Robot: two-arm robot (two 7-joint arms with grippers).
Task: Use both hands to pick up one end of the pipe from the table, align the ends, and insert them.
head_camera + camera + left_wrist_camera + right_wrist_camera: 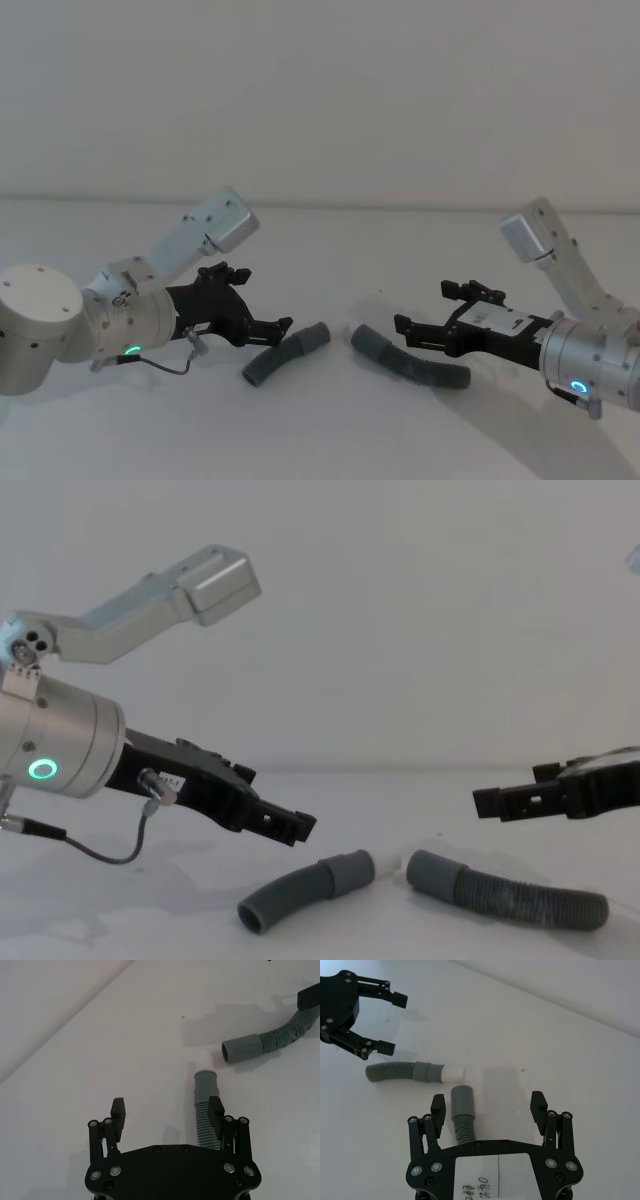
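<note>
Two grey ribbed pieces of pipe lie on the white table [320, 250], their ends close together but apart. The shorter curved piece [285, 355] has a cuff with a white tip [452, 1074]. The longer piece [410, 362] ends in a plain cuff with a round mouth [231, 1052]. My left gripper [262, 298] hovers open just above and beside the shorter piece [205, 1105], whose ribbed part lies by one finger. My right gripper [425, 307] is open over the longer piece [461, 1110], whose cuff sits beside one finger. Neither gripper holds anything.
The white table runs wide around both pieces, with a pale wall behind it. The left arm's cable [110, 850] hangs in a loop under its wrist, above the table. The two grippers [390, 1023] face each other across the gap between the ends.
</note>
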